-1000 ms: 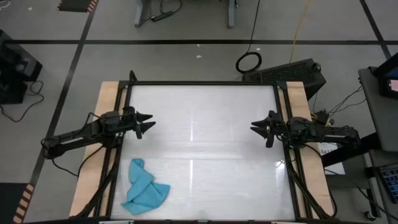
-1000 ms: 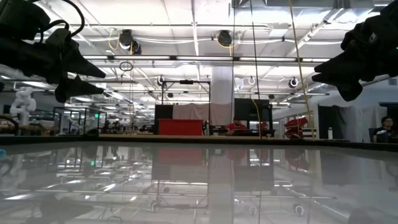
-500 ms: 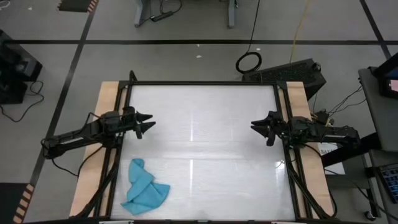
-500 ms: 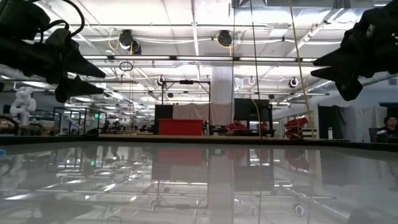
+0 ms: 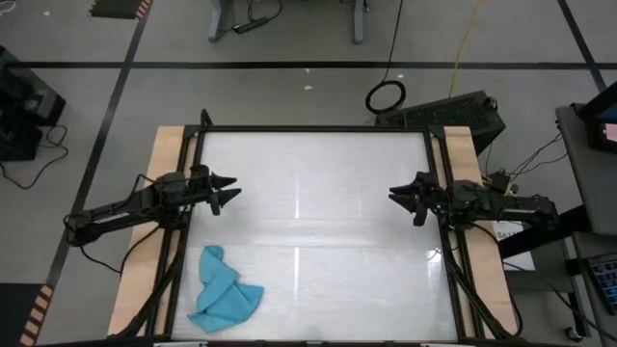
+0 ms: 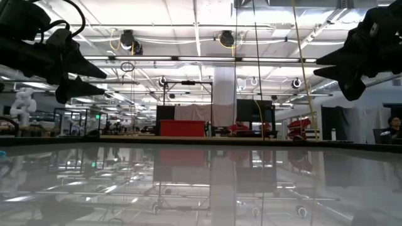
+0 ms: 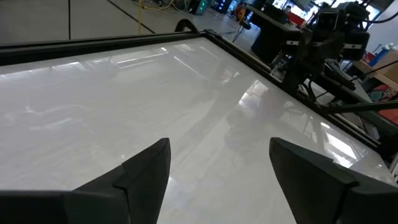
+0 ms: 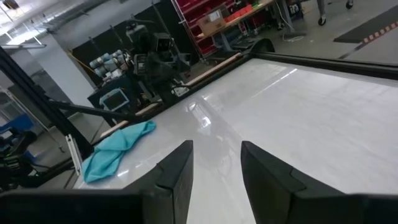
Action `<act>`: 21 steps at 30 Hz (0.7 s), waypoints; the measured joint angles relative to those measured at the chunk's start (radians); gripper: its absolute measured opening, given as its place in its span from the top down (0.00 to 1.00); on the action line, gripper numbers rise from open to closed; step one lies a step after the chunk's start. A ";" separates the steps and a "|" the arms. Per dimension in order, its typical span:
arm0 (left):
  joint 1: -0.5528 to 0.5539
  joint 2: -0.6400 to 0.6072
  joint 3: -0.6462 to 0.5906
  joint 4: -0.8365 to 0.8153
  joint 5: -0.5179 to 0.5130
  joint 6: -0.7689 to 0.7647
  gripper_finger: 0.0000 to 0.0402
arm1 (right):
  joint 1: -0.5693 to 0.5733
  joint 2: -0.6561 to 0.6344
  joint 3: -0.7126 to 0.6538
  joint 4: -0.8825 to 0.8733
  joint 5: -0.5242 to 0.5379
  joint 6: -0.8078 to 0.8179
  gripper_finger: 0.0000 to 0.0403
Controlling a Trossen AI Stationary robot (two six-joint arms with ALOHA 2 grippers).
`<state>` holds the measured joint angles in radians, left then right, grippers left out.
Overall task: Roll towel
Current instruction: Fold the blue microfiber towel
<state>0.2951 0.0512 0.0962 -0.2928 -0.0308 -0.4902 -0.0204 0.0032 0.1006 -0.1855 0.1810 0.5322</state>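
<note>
Both dark arms reach in low from the two sides of the white glossy desk (image 5: pixel 318 207), stretched out almost level and pointing at each other across its middle. The left gripper (image 5: pixel 231 190) hangs above the desk's left edge with its jaws spread wide and nothing between them; from its wrist I see only bare white surface past the two dark fingers (image 7: pixel 146 174). The right gripper (image 5: pixel 395 198) hovers over the right edge, its jaws parted less widely, likewise holding nothing and touching nothing. The small crumpled turquoise-blue cloth towel (image 5: pixel 224 294) lies bunched in a loose heap at the desk's near left corner, well apart from both grippers, nearer the left one and below it in the overhead view.
</note>
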 joint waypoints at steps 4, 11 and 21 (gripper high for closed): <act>0.000 0.000 0.000 0.000 0.000 0.000 0.31 | 0.000 0.011 0.000 0.116 -0.006 0.005 0.69; 0.000 0.000 0.000 0.000 0.000 0.000 0.31 | 0.001 0.176 0.002 0.687 -0.190 -0.126 0.69; 0.000 0.000 0.000 0.000 0.000 0.000 0.31 | 0.018 0.719 0.167 0.789 -0.261 -0.220 0.59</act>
<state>0.2948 0.0513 0.0959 -0.2928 -0.0311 -0.4900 -0.0021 0.7219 0.2679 0.6039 -0.0798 0.3122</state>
